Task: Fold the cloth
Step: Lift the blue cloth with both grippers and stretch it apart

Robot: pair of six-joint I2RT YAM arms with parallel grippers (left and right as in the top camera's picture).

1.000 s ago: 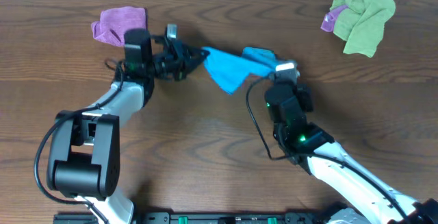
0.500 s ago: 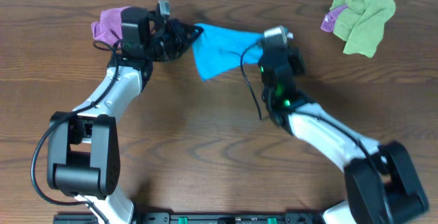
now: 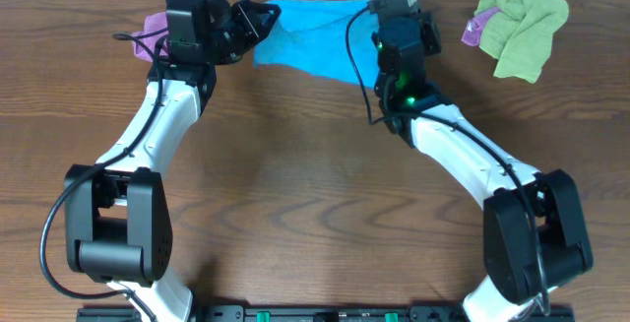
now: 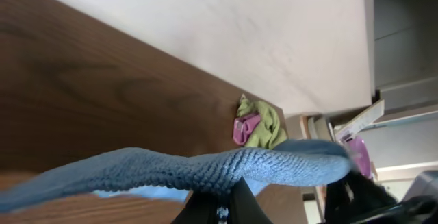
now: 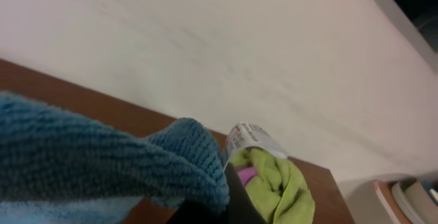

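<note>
one blue cloth (image 3: pixel 315 29) pinched by left end effector (image 3: pixel 260 20) and right end effector (image 3: pixel 378 7); two purple cloths (image 3: pixel 152 36), one green cloth (image 3: pixel 522 27)

We found the overhead view bright and evenly lit, with no glare on the brown table (image 3: pixel 295 184) and only faint, soft-edged shadows on it. That view was sharp through the middle, though the weave of the green cloth (image 3: pixel 522 32) at the far right was too small to resolve. In the left wrist view the pale wall (image 4: pixel 226 32) was nearly washed out, the knit of the blue cloth (image 4: pixel 239 166) near the lens read fairly crisp, and the right edge was dim and blurred. In the right wrist view the blue cloth close to the lens was soft, and the picture darkened at the upper right corner.
</note>
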